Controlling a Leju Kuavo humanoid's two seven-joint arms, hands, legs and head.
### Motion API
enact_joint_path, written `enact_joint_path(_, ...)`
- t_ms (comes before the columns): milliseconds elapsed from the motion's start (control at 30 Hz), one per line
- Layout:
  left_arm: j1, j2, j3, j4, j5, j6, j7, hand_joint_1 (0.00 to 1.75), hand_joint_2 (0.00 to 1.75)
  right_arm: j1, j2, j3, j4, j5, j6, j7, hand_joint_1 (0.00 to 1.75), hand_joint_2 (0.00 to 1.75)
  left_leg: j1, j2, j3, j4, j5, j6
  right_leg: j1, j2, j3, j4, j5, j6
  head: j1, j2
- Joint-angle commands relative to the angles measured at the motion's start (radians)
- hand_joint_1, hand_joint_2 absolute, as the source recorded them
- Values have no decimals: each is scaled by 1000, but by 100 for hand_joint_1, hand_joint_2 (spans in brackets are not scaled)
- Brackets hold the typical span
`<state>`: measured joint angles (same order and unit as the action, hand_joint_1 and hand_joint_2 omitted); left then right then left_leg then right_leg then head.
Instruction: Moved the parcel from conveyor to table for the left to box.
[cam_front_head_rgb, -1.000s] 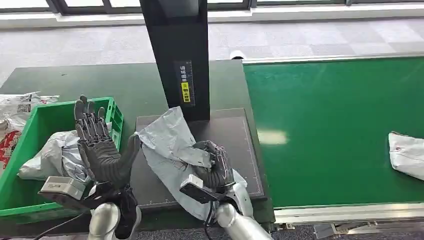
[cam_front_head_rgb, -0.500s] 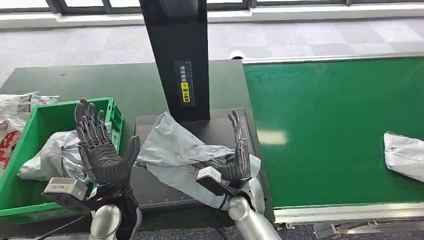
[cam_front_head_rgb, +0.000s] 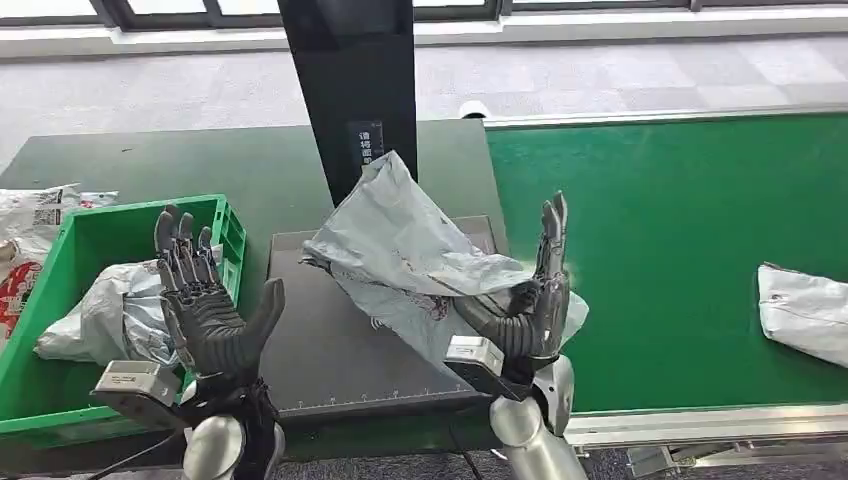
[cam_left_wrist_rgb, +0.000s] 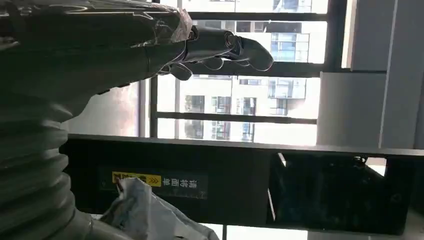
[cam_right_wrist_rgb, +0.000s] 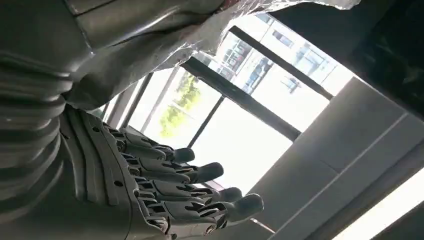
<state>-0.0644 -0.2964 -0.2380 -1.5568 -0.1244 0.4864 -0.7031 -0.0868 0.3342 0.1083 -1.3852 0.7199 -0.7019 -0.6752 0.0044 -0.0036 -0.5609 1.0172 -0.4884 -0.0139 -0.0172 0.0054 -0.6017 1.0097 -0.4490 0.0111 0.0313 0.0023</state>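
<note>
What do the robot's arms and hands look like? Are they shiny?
The forearms are shiny silver tubes. The left hand and right hand are dark grey, with ridged, segmented fingers and a thick thumb. A small pale grey camera box sits at each wrist, with black cables running below. Up close, a grey ribbed cover wraps the wrist.

1. I see a pale grey parcel (cam_front_head_rgb: 415, 245) with faint dark red marks on its lower face, though I can't read them from here.
2. The conveyor belt (cam_front_head_rgb: 680, 240) is bright green with a silver edge.
3. The crate (cam_front_head_rgb: 60, 300) is green too and holds a grey-white bag (cam_front_head_rgb: 110, 305).
4. The table (cam_front_head_rgb: 200, 165) is dark green, and the mat (cam_front_head_rgb: 340, 350) is dark grey.
5. The post (cam_front_head_rgb: 355, 90) is black with a yellow and white label (cam_front_head_rgb: 370, 150).
6. My right hand (cam_front_head_rgb: 530, 300) and left hand (cam_front_head_rgb: 205, 300) are dark grey on silver arms.
</note>
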Motion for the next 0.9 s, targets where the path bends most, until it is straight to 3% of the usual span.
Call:
enact_joint_path(33,-9,17,-9,42,-14,-12,5,0,175,105,15,-18,-122,-20,4,9,0,175,1,-4,3,-3,1,0,1,-4,5,-3,-1,-1,0,0)
enact_joint_path(300,9,9,2,29,-37,-18,5,0,175,10,15,-28,68,19,4,41,0,175,1,1,4,-3,0,0,1,0,4,-3,0,-1,0,0)
enact_joint_path(467,15,12,-16,29,-40,2,5,0,175,30,15,-28,91,2,4,-2,2,175,1,1,4,-3,0,0,1,0,4,-3,1,-1,0,0)
enact_joint_path(500,29,14,-10,11,-40,-11,5,0,175,0,15,-6,130,25,4,31,175,175,1,1,3,-3,0,0,1,0,4,-3,0,-1,0,0)
enact_joint_path(900,35,3,-3,8,-46,-20,5,0,175,6,15,5,135,46,4,56,175,175,1,1,3,-3,0,0,1,1,4,-2,0,-1,0,0)
